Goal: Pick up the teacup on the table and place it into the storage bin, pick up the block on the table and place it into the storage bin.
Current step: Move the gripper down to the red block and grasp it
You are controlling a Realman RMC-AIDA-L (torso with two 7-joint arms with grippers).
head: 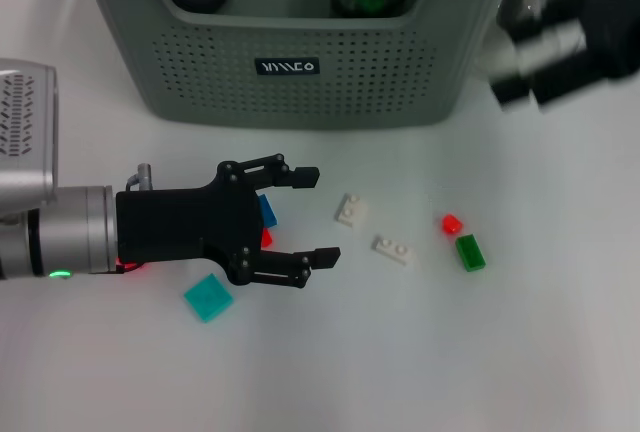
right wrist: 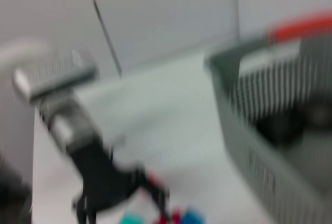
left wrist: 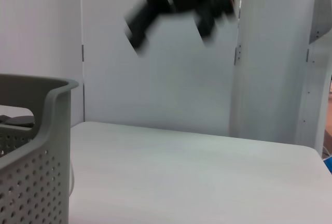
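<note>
Left gripper [head: 308,217]: jaws spread wide, holding nothing, low over the table [head: 330,372].
Right gripper [head: 520,67]: blurred beside the bin's right edge; fingers wide open.
Storage bin [head: 300,77]: far table edge.
White blocks [head: 350,210]: open table just beyond the left fingertips.

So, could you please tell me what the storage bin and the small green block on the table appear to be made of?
The storage bin looks like moulded plastic, matte grey-green: its walls are punched with even rows of holes and its rim is rounded. The green block seems to be hard, glossy plastic, judging by its saturated colour and crisp edges.
</note>
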